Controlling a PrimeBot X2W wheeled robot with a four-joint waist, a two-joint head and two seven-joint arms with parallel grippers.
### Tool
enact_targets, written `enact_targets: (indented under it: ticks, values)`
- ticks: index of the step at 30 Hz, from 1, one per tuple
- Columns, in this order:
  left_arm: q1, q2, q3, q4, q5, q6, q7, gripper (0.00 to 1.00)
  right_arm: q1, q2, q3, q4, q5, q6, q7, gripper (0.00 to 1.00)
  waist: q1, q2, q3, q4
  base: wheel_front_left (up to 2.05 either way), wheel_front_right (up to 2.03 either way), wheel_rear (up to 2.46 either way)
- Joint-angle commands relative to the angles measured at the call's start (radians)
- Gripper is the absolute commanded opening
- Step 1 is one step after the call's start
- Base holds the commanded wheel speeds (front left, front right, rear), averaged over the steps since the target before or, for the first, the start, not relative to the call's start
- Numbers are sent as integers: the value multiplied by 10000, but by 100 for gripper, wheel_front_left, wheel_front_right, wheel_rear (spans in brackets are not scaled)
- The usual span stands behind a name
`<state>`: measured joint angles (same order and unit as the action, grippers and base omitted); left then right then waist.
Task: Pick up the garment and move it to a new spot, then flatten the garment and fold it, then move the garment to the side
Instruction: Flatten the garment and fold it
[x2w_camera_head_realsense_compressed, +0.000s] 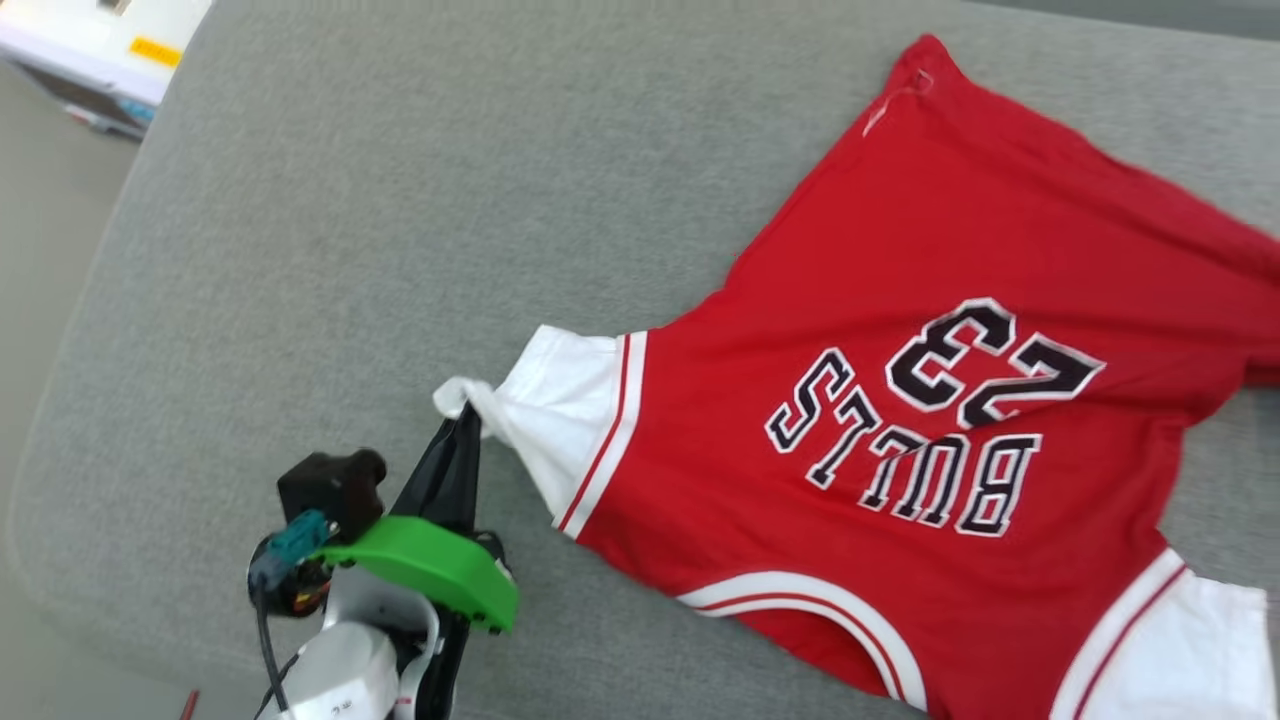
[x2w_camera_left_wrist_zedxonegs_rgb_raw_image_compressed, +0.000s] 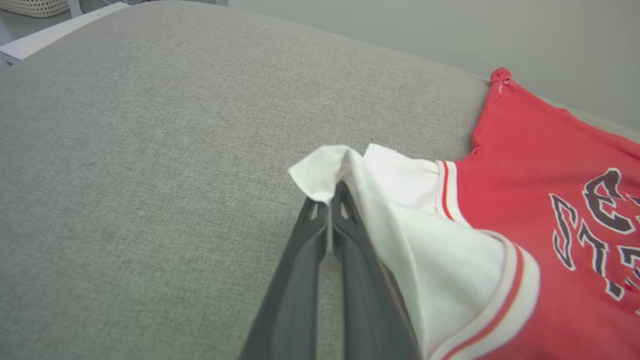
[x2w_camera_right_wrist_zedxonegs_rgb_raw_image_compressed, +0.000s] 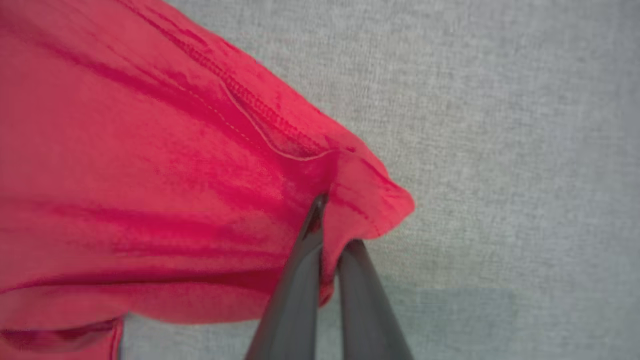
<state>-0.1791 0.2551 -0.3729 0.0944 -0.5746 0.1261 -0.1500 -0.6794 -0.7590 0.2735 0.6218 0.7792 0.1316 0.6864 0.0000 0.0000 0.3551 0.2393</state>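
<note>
Head view: Bulls 23 jersey (x2w_camera_head_realsense_compressed: 900, 250) lies spread, lettering up, on the right part of the grey cushion (x2w_camera_head_realsense_compressed: 400, 200). Left gripper (x2w_camera_head_realsense_compressed: 466, 420) pinches the tip of its white sleeve (x2w_camera_head_realsense_compressed: 560, 410).
Left wrist view: fingers pressed together, sleeve edge folded over their tips.
Right wrist view: right gripper (x2w_camera_right_wrist_zedxonegs_rgb_raw_image_compressed: 335, 222) clamped on a bunched red hem corner.

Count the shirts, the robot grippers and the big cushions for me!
Shirts: 1, the red garment
Grippers: 2, the left gripper and the right gripper
Cushions: 1, the grey cushion
Total: 4
</note>
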Motion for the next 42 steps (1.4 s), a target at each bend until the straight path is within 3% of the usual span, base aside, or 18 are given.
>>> enact_targets:
  ticks: [1,10,21,27,28,29,35,42]
  values:
    - [204,123,107,19,-125,108,47,0,600,-79,-159,-261,99,-9,-149,0,0,0,-682,-776,0,0,0]
    - [1031,660,532,15,-381,585,522,0,4497,543,-1689,-2390,-96,-9,-487,0,0,0,-1367,-1854,0,0,0]
    - [1843,1008,852,-418,-589,1011,771,0,8697,3299,-3998,-4925,-1338,-9,344,0,0,0,-1828,-2665,0,0,0]
    - [2026,1115,896,-723,-641,1146,923,0,9655,4726,-4654,-5827,-1910,-9,764,0,0,0,-1902,-2808,0,0,0]
    - [2032,1121,883,-756,-638,1161,949,0,9665,4908,-4718,-5862,-1937,-9,742,17,0,0,-1907,-2814,0,0,0]
    - [2034,1128,859,-792,-628,1176,982,0,9646,5077,-4716,-5923,-1978,-9,693,100,0,0,-1921,-2814,0,0,0]
    - [1983,1120,731,-915,-577,1248,1111,0,9136,5218,-4581,-6417,-2313,-9,-1250,100,0,0,-1932,-2715,0,0,0]
    - [1850,1133,598,-1052,-437,1329,1150,0,7887,4819,-4006,-6429,-2579,-9,-4452,100,0,0,-1783,-2566,0,0,0]
